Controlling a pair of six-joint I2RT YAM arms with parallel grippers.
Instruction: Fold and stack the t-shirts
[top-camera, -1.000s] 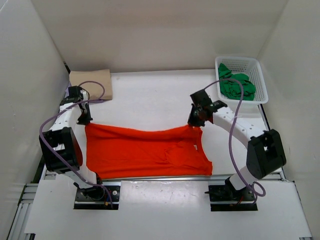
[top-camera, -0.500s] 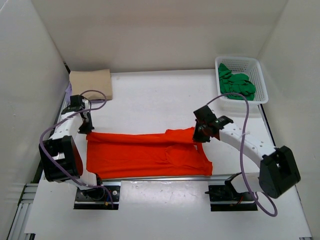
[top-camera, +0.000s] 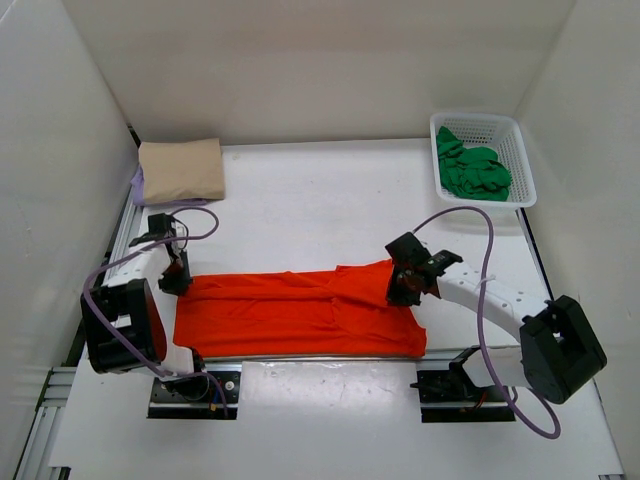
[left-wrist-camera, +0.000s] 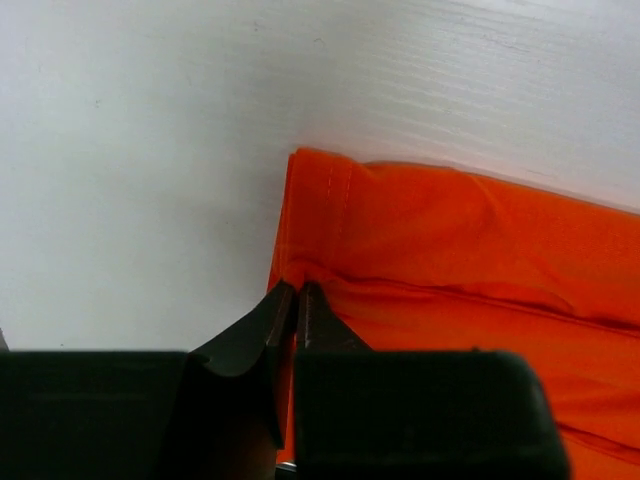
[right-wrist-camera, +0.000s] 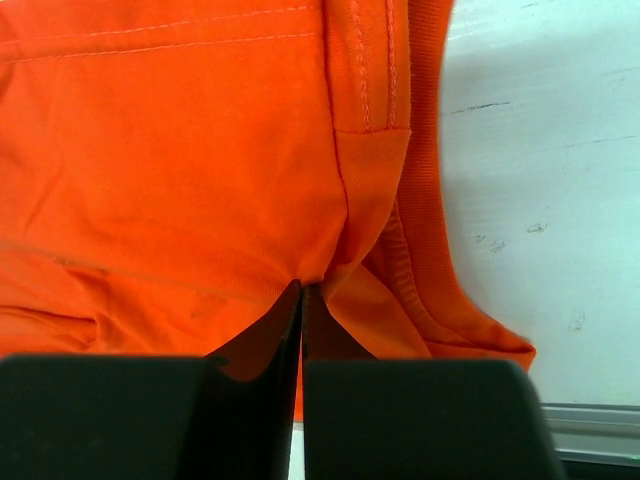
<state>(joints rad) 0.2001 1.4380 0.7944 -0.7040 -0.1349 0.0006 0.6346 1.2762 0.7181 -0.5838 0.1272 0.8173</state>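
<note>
The orange-red t-shirt (top-camera: 300, 312) lies as a long band near the table's front edge, its far half folded toward me. My left gripper (top-camera: 177, 281) sits at its far left corner, jaws almost together with the hem (left-wrist-camera: 315, 200) pinched at the tips (left-wrist-camera: 297, 290). At the shirt's right end, by the collar, my right gripper (top-camera: 399, 291) is shut on a bunch of cloth (right-wrist-camera: 303, 287). A folded beige t-shirt (top-camera: 181, 169) rests at the back left on a lavender one (top-camera: 137, 186), of which only an edge shows. The green t-shirt (top-camera: 474, 170) lies crumpled in the basket.
A white mesh basket (top-camera: 522, 160) stands at the back right corner. White walls close in the table (top-camera: 300, 200) on three sides. A metal rail (top-camera: 320, 357) runs along the front edge just below the orange-red shirt. Purple cables loop off both arms.
Both grippers have moved toward the front edge, carrying the shirt's far edge with them; the shirt went from a wide spread to a narrower folded band. The left jaws have parted very slightly.
</note>
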